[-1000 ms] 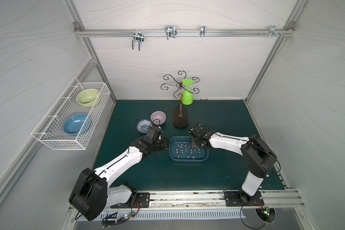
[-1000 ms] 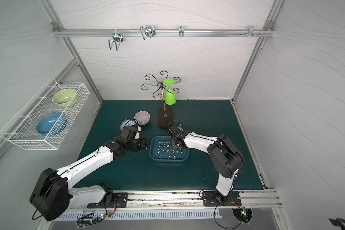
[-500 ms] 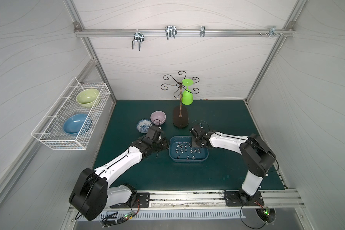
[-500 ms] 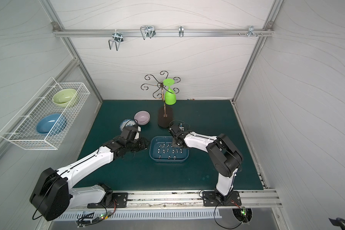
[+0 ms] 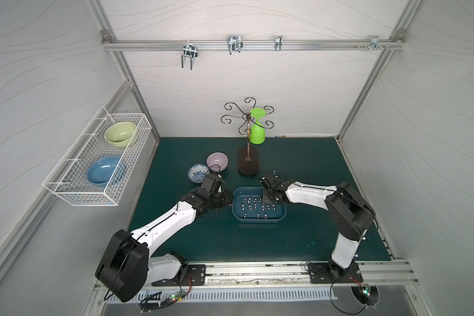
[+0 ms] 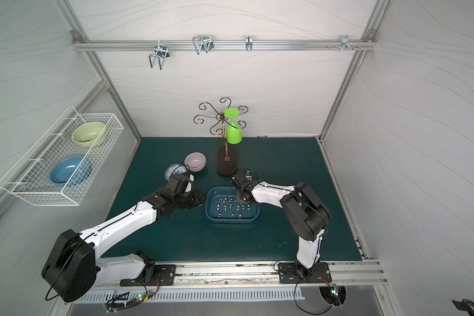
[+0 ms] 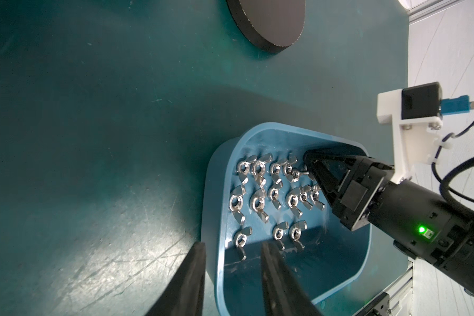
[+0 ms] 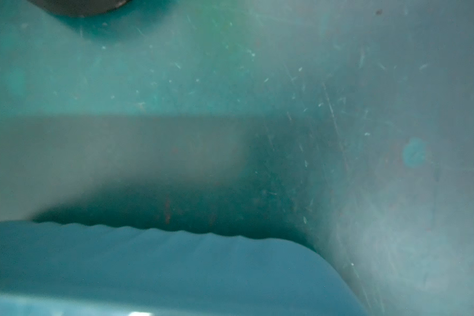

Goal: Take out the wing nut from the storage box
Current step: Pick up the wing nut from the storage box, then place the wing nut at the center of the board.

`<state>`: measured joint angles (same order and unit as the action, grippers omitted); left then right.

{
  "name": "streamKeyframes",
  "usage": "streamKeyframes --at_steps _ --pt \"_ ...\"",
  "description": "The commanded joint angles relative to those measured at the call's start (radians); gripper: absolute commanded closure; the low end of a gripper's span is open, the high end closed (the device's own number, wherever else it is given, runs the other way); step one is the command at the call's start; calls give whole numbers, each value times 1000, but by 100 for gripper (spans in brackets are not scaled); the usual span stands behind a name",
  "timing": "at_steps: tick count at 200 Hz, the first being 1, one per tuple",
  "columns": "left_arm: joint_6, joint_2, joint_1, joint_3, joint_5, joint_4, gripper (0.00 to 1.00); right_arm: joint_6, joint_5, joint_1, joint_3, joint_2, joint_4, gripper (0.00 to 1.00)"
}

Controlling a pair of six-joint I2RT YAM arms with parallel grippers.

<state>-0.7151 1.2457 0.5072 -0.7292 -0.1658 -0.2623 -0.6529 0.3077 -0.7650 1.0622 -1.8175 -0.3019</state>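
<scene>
The wing nut (image 7: 296, 173) being gone for is lying inside the storage box (image 7: 213, 191), close to the corner nearest the right arm. It is tipped on edge and is touching, or all but touching, the tips of the right gripper (image 7: 308, 164). The other wing nuts (image 7: 257, 202) are being left scattered over the box floor, and none is being seen outside it.

The right gripper's jaws are being drawn into a narrow V, the tips almost meeting. Whether the nut is actually being pinched cannot be told: the contact is tiny and shadowed, and only blurred blue wall and mat are being shown in the right wrist view.

At the opposite wall the box is being straddled by the left gripper (image 7: 233, 245), one finger outside and one inside. Its jaws are standing apart with a clear gap, so this is being read as a steadying guard, not a clamp.

Against the top views of the second before, both arms and the box are being found in practically the same places on the mat (image 5: 298, 240). The only changes are being judged to be the narrowing of the right jaws and a slight inward shift of the right elbow and forearm. The reach is therefore being taken as finished and the grasp as under way. Nothing is being lifted yet, and a nut on edge could easily be flicked aside.

Further out, the stand base (image 5: 248, 164) and two bowls (image 5: 217, 161) are being left untouched.
</scene>
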Motion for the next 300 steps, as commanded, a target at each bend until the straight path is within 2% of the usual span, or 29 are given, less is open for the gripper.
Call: streamKeyframes --at_steps 1,52,59,164,193,211,227,266,300 --pt "-4 6 5 -1 -4 38 63 18 25 2 7 -25 4 85" --pt "-10 24 5 -3 -12 49 64 23 28 -8 1 6 5 96" --pt "-14 28 5 -3 -16 52 64 28 32 -8 -6 12 10 100" --pt "-41 105 49 -62 -64 85 65 86 50 -36 -55 158 20 100" --pt "-51 154 76 -93 -178 180 65 95 22 -34 -78 239 -2 100" --pt "-80 223 108 -129 -286 279 65 98 -31 -20 -92 293 -22 100" --pt "-76 294 151 -196 -344 295 66 105 -65 -3 -107 334 -45 100" --pt "-79 317 177 -254 -247 217 66 118 -69 28 -168 413 -63 100" --pt "-96 364 219 -294 -319 301 66 128 -102 104 -223 517 -76 100"
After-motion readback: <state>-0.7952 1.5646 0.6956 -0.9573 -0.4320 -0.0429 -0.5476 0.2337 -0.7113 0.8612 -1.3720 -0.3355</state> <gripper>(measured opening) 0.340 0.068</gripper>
